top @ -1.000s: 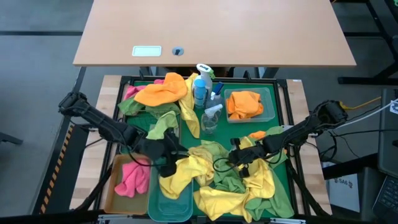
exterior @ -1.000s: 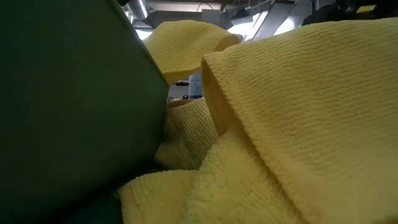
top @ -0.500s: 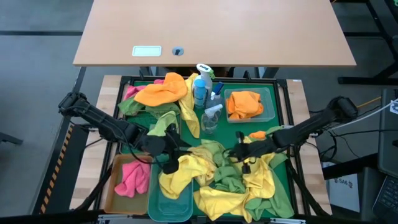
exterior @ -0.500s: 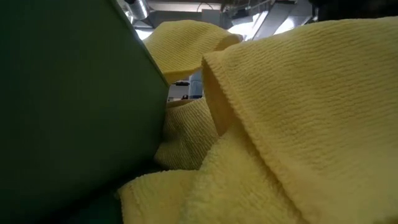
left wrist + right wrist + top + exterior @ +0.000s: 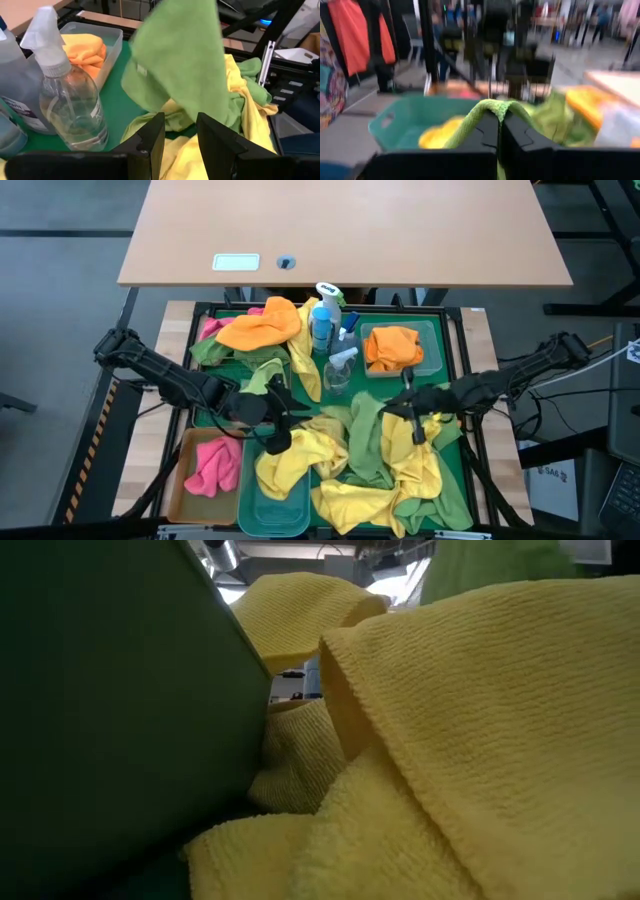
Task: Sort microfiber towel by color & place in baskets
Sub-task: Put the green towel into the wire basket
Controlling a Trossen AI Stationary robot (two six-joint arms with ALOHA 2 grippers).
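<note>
My right gripper [image 5: 408,408] is lifted over the right half of the large green tray [image 5: 455,385], shut on a green towel [image 5: 365,442]. That towel hangs wide in the left wrist view [image 5: 180,60]. My left gripper [image 5: 283,420] hovers over a yellow towel [image 5: 285,460] by the teal basket [image 5: 272,508], its fingers apart [image 5: 178,122] with nothing between the tips. The amber-tan basket [image 5: 183,480] holds a pink towel [image 5: 212,465]. The clear basket [image 5: 432,350] holds an orange towel [image 5: 392,346]. A pile of yellow and green towels [image 5: 390,485] lies on the tray. My right gripper pinches a bunched fold of the green towel [image 5: 492,106] between its two shut fingers, and the cloth humps over the fingertips. The fingers lie about level, coming from the table's right. The towel hangs below them; I cannot tell whether its lower end [image 5: 360,472] clears the pile.
A clear spray bottle [image 5: 338,370] and a blue bottle [image 5: 322,325] stand at the tray's middle. An orange towel [image 5: 262,326] lies on green and pink ones at the far left. A wooden desk [image 5: 340,230] stands beyond. Yellow cloth [image 5: 480,740] fills the low view.
My right gripper has risen nearly straight up, tipping from pointing down to about level. The green towel has come up out of the pile with it and now hangs spread out. My left gripper has hardly moved.
</note>
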